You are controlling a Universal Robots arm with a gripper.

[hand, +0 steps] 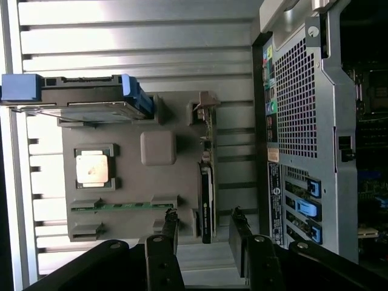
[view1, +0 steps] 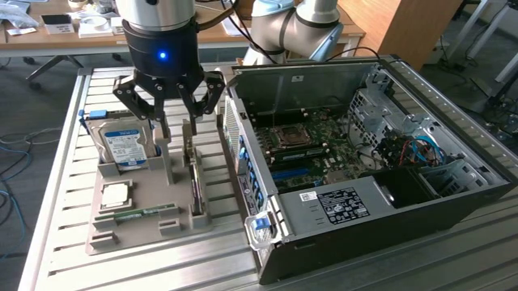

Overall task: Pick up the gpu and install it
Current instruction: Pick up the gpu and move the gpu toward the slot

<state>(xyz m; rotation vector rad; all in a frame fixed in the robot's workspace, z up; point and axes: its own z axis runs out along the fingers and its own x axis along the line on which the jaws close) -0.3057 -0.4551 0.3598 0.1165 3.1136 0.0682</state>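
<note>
The gpu (view1: 195, 179) stands on its long edge in a slot of a grey holder (view1: 105, 233), directly beneath my jaws and in line with the gap between them. My jaws are spread wide and grip nothing. One fingertip (view1: 162, 130) hangs on each side of the card's upper end; I cannot tell whether either touches it. Past my jaws on the exterior view's left, a hard drive (view1: 125, 145) stands in the same holder. On the other side, an open computer case (view1: 453, 200) rests on the slatted bench (view1: 57, 254).
</note>
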